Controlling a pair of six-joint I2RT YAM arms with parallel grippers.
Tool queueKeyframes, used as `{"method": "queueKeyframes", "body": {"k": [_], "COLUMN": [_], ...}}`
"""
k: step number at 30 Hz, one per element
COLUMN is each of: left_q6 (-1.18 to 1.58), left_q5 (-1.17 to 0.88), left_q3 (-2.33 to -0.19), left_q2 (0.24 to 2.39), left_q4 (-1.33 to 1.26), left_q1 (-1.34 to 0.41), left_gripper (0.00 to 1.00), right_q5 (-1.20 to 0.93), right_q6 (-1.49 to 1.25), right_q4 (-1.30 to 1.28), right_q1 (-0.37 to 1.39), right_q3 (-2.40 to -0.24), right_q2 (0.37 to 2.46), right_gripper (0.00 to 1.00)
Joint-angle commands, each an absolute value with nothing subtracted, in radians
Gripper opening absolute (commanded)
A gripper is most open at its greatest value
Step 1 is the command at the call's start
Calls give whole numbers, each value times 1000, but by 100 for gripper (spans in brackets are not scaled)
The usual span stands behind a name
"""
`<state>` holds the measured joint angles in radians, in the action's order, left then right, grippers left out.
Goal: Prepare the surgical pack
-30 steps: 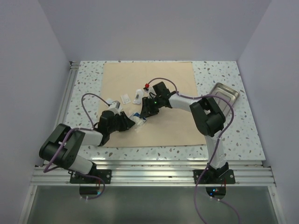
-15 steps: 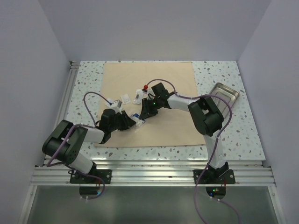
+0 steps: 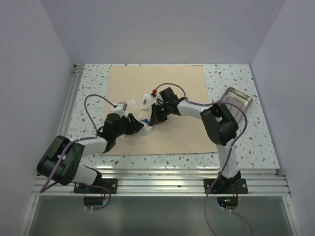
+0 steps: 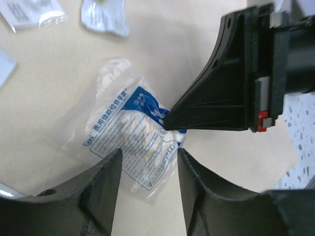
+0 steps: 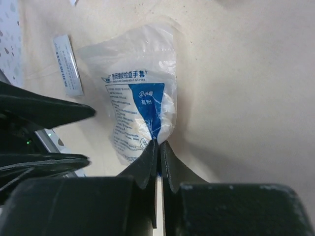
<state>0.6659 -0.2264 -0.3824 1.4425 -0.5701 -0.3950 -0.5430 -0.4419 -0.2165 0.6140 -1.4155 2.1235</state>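
Since a second ago our right claw (image 5: 158, 143) has closed, pinching the edge of the clear plastic glove packet with blue label (image 4: 129, 135). We see the speckled tabletop (image 3: 246, 142) carrying the beige-tan wrap sheet (image 3: 182, 83), the shiny steel tray (image 3: 243, 98) at its 3 o'clock. Mid-sheet lies the packet, our left claw (image 4: 149, 153) half open astride its corner; small white sachets (image 3: 132, 103) at its 11 o'clock.

Robot lab cell, by every sign; plain pale walls (image 3: 162, 29) boxing in a speckled tabletop (image 3: 256, 137); aluminium rails (image 3: 157, 178) along the near edge; left arm (image 3: 64, 160) and right arm (image 3: 219, 125) bolted there, purple cables (image 3: 92, 101) trailing.
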Motion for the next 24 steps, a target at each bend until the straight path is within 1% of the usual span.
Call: {"method": "queueKeyframes", "body": {"k": [1, 2, 5, 6, 11, 12, 14, 15, 17, 18, 19, 21, 24], "left_q6": [611, 606, 597, 592, 591, 591, 592, 592, 594, 594, 592, 592, 591], "left_q5": [-127, -115, -86, -78, -87, -87, -92, -95, -100, -101, -101, -100, -95], "left_q3": [-371, -364, -331, -324, -319, -321, -319, -319, -318, -318, -318, -314, -311], "left_q2": [1292, 1264, 1177, 1163, 1132, 1135, 1134, 1132, 1131, 1128, 1124, 1117, 1106], "left_q4": [-546, -543, -545, -545, -540, -541, -545, -546, -546, -548, -548, -546, -542], "left_q1": [-400, -400, -400, -400, -400, -400, -400, -400, -400, -400, -400, -400, -400], "left_gripper": [54, 60, 67, 68, 70, 70, 70, 70, 70, 71, 71, 71, 71], "right_q5": [-424, -405, -354, -347, -276, -267, -233, -220, -193, -175, -173, -161, -146], "right_q6": [-456, -460, -479, -489, -512, -514, -521, -525, -534, -551, -557, -569, -577], "right_q4": [-221, -222, -218, -212, -202, -207, -218, -224, -229, -230, -218, -213, -202], "right_q1": [580, 568, 503, 483, 299, 228, 149, 67, -15, -108, -147, -243, -317], "right_q3": [-1388, -1376, -1321, -1286, -1148, -1129, -1073, -1056, -1001, -982, -964, -922, -900], "right_q2": [1970, 1930, 1867, 1818, 1655, 1600, 1545, 1489, 1436, 1416, 1378, 1353, 1344], "right_gripper": [0, 0, 0, 0, 0, 0, 0, 0, 0, 0, 0, 0, 0]}}
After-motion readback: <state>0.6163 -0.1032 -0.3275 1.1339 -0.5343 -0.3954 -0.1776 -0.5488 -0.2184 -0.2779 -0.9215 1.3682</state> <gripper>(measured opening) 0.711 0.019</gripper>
